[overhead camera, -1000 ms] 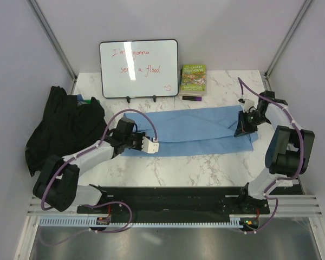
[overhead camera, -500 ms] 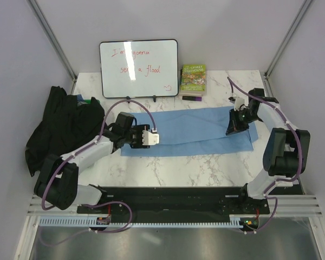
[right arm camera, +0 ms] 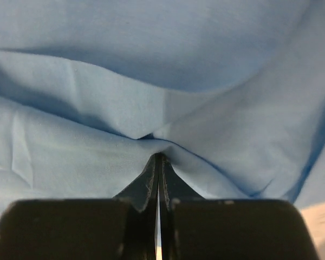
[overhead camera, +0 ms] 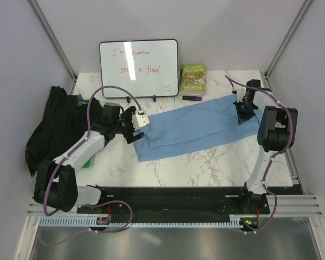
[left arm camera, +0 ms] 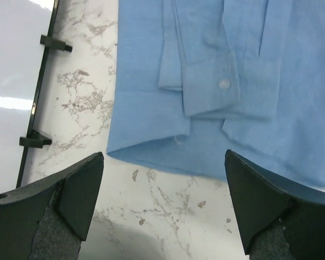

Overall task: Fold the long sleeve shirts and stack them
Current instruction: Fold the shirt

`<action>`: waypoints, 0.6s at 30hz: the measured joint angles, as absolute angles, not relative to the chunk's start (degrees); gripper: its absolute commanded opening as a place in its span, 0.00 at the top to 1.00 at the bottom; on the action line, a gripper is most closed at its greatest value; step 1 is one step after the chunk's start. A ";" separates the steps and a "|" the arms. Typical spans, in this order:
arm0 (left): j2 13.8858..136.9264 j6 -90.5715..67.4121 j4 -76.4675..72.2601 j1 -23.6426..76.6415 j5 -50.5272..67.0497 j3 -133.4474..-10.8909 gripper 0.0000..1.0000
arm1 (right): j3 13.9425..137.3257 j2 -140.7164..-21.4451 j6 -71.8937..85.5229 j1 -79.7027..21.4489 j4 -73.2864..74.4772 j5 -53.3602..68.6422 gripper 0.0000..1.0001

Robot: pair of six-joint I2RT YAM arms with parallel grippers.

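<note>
The light blue long sleeve shirt (overhead camera: 195, 130) lies as a folded strip slanting from the front left to the back right of the table. Its buttoned cuff (left arm camera: 223, 83) shows in the left wrist view. My left gripper (overhead camera: 140, 123) hovers at the strip's left end, open and empty, with bare marble between its fingers (left arm camera: 81, 189). My right gripper (overhead camera: 244, 111) is shut on a pinched fold of the blue shirt (right arm camera: 151, 65) at its right end. The black long sleeve shirt (overhead camera: 59, 130) sits in a heap at the far left.
A whiteboard (overhead camera: 138, 67) stands at the back, its edge (left arm camera: 40, 92) close to my left gripper. A green book (overhead camera: 193, 79) leans at the back with a purple marker (overhead camera: 192, 98) in front. Bare marble table (overhead camera: 206, 168) lies in front of the blue shirt.
My left gripper has opened, let go of the blue shirt's left end and moved up. My right gripper has pulled the right end toward the back, so the strip now slants.
</note>
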State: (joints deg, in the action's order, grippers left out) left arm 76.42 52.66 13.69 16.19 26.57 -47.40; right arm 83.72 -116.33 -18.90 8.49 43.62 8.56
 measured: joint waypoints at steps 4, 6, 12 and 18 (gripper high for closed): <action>74.56 52.56 14.39 16.25 30.89 -47.16 0.00 | 99.02 -125.40 -22.44 8.78 41.32 1.34 0.96; 75.61 52.56 14.48 16.58 33.01 -47.57 0.01 | 104.47 -127.39 -23.24 8.86 40.95 -0.05 0.94; 90.54 52.80 16.05 21.61 32.08 -57.56 0.01 | 106.45 -121.36 -23.20 9.06 42.81 1.50 0.89; 102.04 54.17 16.27 30.48 24.32 -64.88 0.00 | 97.97 -109.06 -20.97 9.06 46.57 6.68 0.91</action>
State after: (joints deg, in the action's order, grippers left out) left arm 102.04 54.17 16.27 30.48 24.32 -64.88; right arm 97.97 -109.06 -20.97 9.06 46.57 6.68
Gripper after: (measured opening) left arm 0.993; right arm 0.106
